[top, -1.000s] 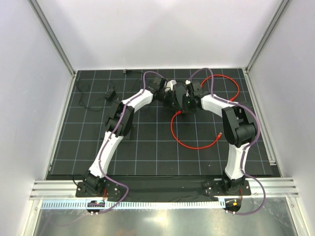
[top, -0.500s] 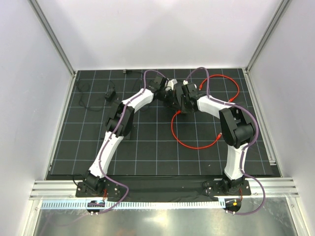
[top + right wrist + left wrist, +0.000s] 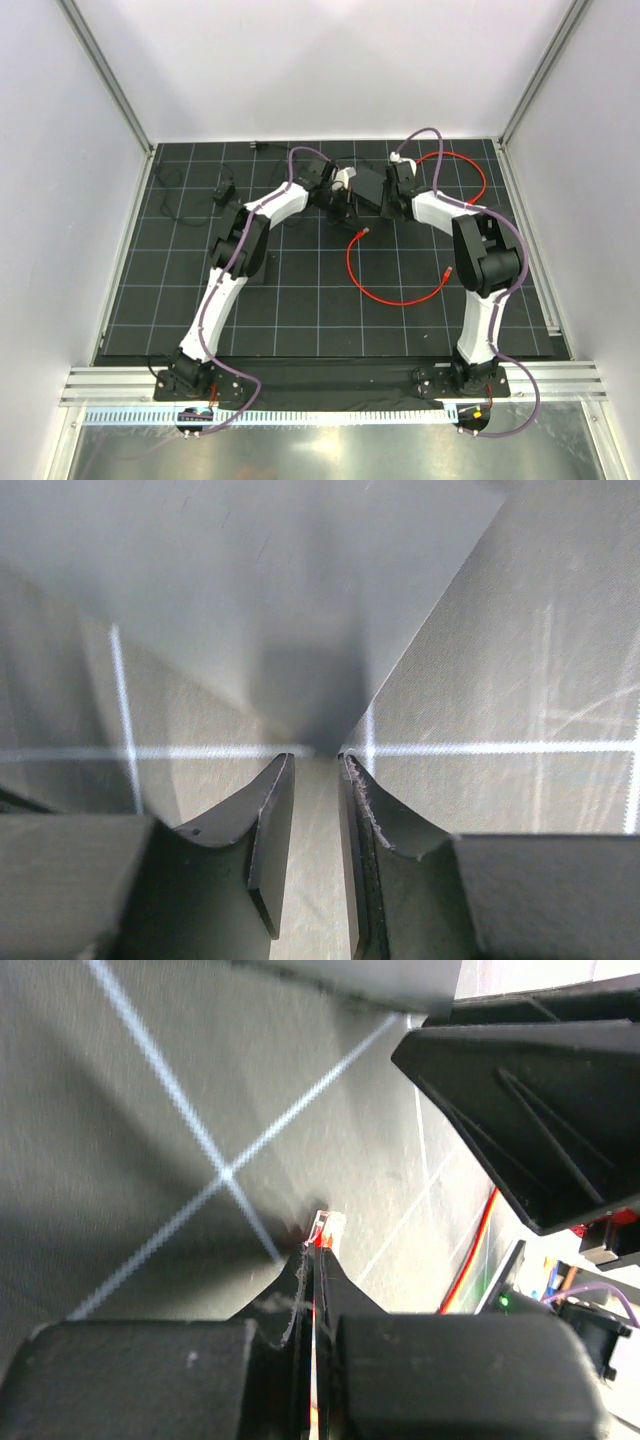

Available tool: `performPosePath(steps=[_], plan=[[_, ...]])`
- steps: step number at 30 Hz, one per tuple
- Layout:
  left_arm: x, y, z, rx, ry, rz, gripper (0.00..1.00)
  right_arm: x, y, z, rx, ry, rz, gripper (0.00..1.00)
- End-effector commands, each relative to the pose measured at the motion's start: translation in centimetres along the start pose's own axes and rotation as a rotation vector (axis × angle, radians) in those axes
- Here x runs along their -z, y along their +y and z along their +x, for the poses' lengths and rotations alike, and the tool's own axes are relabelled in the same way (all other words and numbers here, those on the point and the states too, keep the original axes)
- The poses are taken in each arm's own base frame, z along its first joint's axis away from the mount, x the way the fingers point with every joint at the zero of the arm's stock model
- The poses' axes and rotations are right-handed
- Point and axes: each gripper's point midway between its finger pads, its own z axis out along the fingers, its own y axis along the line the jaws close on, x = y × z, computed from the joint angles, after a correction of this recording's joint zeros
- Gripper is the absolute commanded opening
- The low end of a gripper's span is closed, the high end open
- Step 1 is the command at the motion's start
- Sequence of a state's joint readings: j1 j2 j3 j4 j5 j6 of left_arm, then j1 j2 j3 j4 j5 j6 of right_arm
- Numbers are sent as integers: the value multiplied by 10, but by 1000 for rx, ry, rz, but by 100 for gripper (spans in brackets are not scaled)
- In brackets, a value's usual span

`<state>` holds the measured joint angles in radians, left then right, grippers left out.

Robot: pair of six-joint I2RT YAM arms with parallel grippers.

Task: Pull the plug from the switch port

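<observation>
The black switch (image 3: 370, 185) sits at the back of the mat between my two grippers. The plug (image 3: 365, 232) at the end of the red cable (image 3: 395, 300) lies on the mat in front of the switch, out of any port. My left gripper (image 3: 350, 208) is shut. In the left wrist view its jaws (image 3: 318, 1250) press together, and the clear plug tip (image 3: 327, 1226) shows just past them. My right gripper (image 3: 393, 195) stands at the switch's right side. In the right wrist view its fingertips (image 3: 318, 765) stand apart at a corner of the switch (image 3: 280, 600).
The red cable's other plug (image 3: 447, 270) lies near the right arm's elbow, and another bend of the cable (image 3: 472, 165) curves at the back right. A small black device (image 3: 224, 192) with thin wires sits at the back left. White walls enclose the mat.
The plug has come out of the switch and now lies on the mat. My left jaws have closed fully. The right gripper and the switch have shifted towards the back right.
</observation>
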<state>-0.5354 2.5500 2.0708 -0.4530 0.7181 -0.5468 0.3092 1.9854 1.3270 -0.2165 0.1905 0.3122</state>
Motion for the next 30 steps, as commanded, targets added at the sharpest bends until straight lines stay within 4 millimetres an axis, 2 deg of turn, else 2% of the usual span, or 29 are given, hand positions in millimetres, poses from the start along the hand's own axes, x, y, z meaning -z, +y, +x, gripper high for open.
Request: performPosePath(steps=[1, 2, 3, 5, 6, 10, 12, 15, 19, 20, 22, 24, 27, 30], plan=[[-3, 48, 40, 83, 85, -123, 0, 27, 18, -21, -11, -99, -104, 32], [3, 40, 38, 80, 72, -102, 0, 32, 20, -23, -17, -114, -120, 33], [6, 33, 28, 56, 38, -61, 1, 43, 24, -29, -36, -134, -152, 34], [14, 23, 25, 59, 11, -18, 7, 50, 25, -26, -54, -130, -173, 37], [18, 18, 15, 37, -27, 15, 14, 56, 29, -28, -78, -132, -186, 39], [38, 5, 2, -1, -107, 54, 33, 73, 39, -32, -133, -134, -233, 48], [48, 0, -3, -23, -140, 69, 42, 85, 47, -24, -97, -113, -243, 53], [58, -2, -9, -37, -174, 79, 47, 98, 47, 3, 10, -47, -219, 61], [74, 5, -19, -23, -235, 58, 48, 127, 56, 48, 101, 60, -257, 63], [77, 5, -21, -21, -244, 62, 48, 143, 56, 52, 110, 70, -266, 63], [81, 4, -20, -28, -254, 65, 48, 157, 54, 63, 126, 80, -258, 62], [83, 4, -19, -45, -261, 55, 48, 178, 61, 71, 147, 85, -303, 59], [90, 0, -19, -60, -277, 55, 48, 187, 70, 91, 165, 133, -366, 54], [95, 0, -19, -61, -287, 46, 47, 180, 76, 112, 190, 192, -373, 50]])
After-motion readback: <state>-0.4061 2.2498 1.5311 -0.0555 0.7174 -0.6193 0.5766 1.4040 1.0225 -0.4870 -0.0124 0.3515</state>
